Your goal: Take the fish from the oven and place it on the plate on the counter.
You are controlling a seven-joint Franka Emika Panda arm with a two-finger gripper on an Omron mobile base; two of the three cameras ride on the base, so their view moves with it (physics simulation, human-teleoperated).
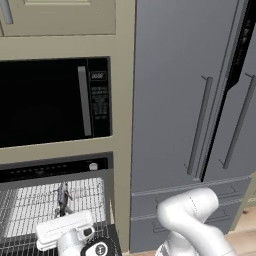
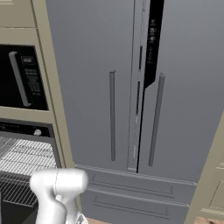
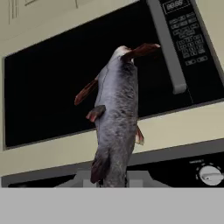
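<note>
A tall grey refrigerator (image 1: 190, 100) with two long vertical handles takes up the right of the left base view, and beige cabinetry frames what stands to its left. There a black microwave (image 1: 50, 100) with a vertical grey handle sits above the oven (image 1: 55, 172), whose control strip carries a round silver knob (image 1: 93, 166). The oven is open, and its wire racks (image 1: 30, 205) show pale against the dark inside.

In front of the rack, the white arm ends in the gripper (image 1: 64, 212), which points upward. The fish (image 1: 63, 196) stands upright out of it, its tail end down between the fingers and its head up, clear of the rack.

In the hand view the dark grey fish rises straight from the bottom of the picture, its reddish fins spread, with the microwave door behind it and the oven's knob at lower right. The gripper is closed on the fish's lower body.
</note>
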